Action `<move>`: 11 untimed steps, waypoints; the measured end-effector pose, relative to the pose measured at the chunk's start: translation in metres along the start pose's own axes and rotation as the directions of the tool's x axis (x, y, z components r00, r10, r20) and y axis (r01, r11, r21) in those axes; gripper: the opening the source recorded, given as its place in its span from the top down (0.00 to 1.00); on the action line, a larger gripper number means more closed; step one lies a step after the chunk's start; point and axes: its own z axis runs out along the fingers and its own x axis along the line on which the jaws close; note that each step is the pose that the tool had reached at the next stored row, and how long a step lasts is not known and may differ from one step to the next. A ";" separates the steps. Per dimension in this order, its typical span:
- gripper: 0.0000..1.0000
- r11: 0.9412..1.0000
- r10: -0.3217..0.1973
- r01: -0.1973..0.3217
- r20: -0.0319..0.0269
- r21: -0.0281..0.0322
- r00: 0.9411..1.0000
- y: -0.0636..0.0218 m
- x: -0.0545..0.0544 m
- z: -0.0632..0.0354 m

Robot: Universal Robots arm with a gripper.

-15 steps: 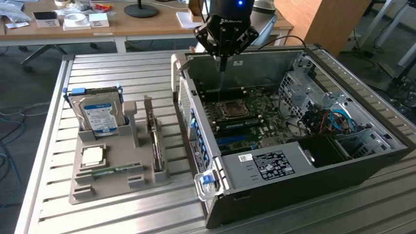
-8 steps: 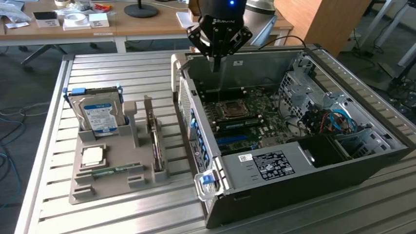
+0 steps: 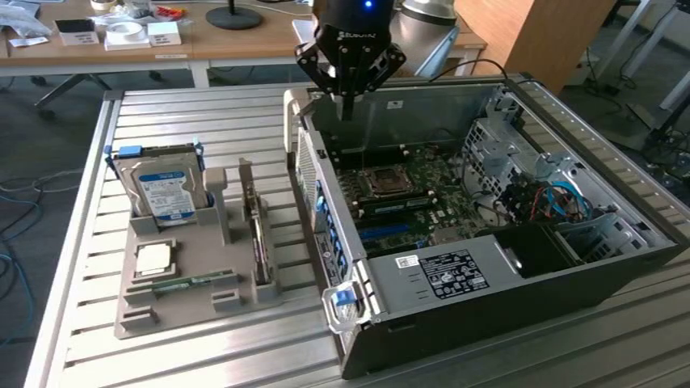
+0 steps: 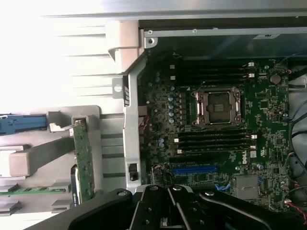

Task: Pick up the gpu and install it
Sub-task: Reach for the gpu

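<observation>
The gpu [image 3: 257, 242] stands on its edge in a slot of the grey holder [image 3: 183, 319], at the exterior view's left of the open computer case [image 3: 485, 299]. In the wrist view the gpu [image 4: 84, 165] is a thin green board seen edge-on. My gripper [image 3: 347, 107] hangs above the far left corner of the case, well away from the gpu, shut with nothing between its fingers. The wrist view has my gripper [image 4: 169, 203] over the motherboard [image 4: 259, 110], near its blue slot [image 4: 194, 169].
The holder also carries a hard drive [image 3: 167, 192], a processor [image 3: 154, 257] and a RAM stick [image 3: 194, 282]. Inside the case are drive cages and cables [image 3: 550, 198] and a grey power supply [image 3: 458, 271]. A wooden desk [image 3: 216, 40] stands behind.
</observation>
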 end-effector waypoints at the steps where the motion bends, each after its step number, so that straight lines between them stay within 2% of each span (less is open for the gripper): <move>1: 0.89 1.000 0.000 0.000 0.000 0.000 1.000 -0.0002 0.002 0.0000; 11: 0.89 1.000 0.000 0.000 0.001 0.000 1.000 -0.0014 0.018 -0.0005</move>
